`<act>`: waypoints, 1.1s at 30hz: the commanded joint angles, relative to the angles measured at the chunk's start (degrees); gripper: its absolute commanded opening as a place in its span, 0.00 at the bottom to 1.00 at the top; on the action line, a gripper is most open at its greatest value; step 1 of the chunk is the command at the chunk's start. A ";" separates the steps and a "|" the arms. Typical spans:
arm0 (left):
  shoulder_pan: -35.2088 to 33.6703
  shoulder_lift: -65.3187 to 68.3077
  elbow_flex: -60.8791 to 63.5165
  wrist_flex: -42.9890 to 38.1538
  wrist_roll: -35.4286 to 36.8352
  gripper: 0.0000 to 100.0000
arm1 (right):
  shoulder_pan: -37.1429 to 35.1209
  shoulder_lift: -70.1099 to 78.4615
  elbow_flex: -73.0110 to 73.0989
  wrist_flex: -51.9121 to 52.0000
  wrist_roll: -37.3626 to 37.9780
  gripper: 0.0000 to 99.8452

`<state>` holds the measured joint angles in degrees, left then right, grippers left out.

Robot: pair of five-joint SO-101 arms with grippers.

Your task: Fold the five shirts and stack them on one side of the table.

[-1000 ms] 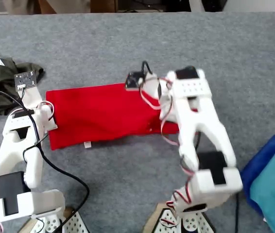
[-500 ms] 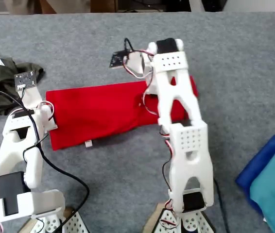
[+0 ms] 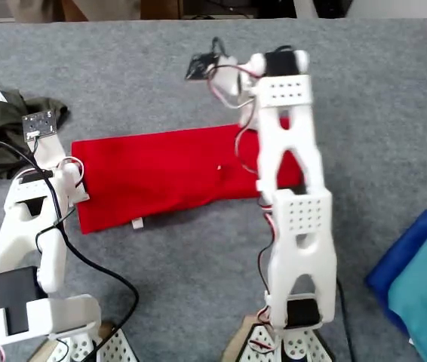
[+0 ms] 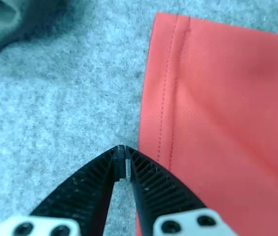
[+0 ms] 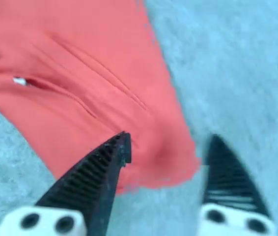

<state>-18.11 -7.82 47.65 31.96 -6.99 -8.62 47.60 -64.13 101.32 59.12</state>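
Honestly, the only label I can find is a small white tag (image 3: 136,224) sticking out from the near long edge of the red shirt (image 3: 161,177), and it is too small for me to read anything on it. The shirt lies flat on the grey table (image 3: 123,68), folded into a long band. In the high view its long axis runs across the table from side to side, tilted slightly, with one short end just beside my left arm and the other under my right arm.

My left gripper (image 4: 123,160) is pinched closed, tips meeting on the table right at that short end. It rests against the hem, where a double line of stitching (image 4: 171,88) runs along the edge. I cannot tell whether any cloth is caught between the tips.

My right gripper (image 5: 166,147) hangs with its jaws spread wide, one over red cloth and the other over bare table.

An olive-green garment (image 3: 2,128) lies crumpled at the table's left edge. Folded blue and teal cloths (image 3: 417,279) sit at the right edge.
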 commanded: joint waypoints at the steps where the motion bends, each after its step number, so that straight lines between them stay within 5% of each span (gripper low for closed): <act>1: -0.70 -0.31 -2.37 -0.35 0.44 0.02 | 1.98 -9.36 6.81 1.05 -2.99 0.02; 8: -1.41 -12.35 -7.03 15.12 0.53 0.02 | -3.56 -20.79 32.75 -1.23 -6.51 0.00; 15: 0.18 -27.38 -2.11 20.75 0.26 0.02 | -11.47 -22.99 48.57 -18.02 -13.19 0.01; 20: -0.26 -32.66 3.16 20.75 0.18 0.04 | -14.29 -17.45 47.16 -20.84 -15.91 0.01; 25: -0.35 -32.92 4.40 20.75 0.53 0.19 | -13.67 -7.87 42.42 -22.51 -18.20 0.01; 33: -5.01 -30.46 1.23 19.69 0.18 0.23 | -11.65 -16.66 29.32 -8.79 -18.99 0.00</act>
<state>-21.63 -38.95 52.04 52.35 -6.99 -21.98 38.55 -28.35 88.40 40.57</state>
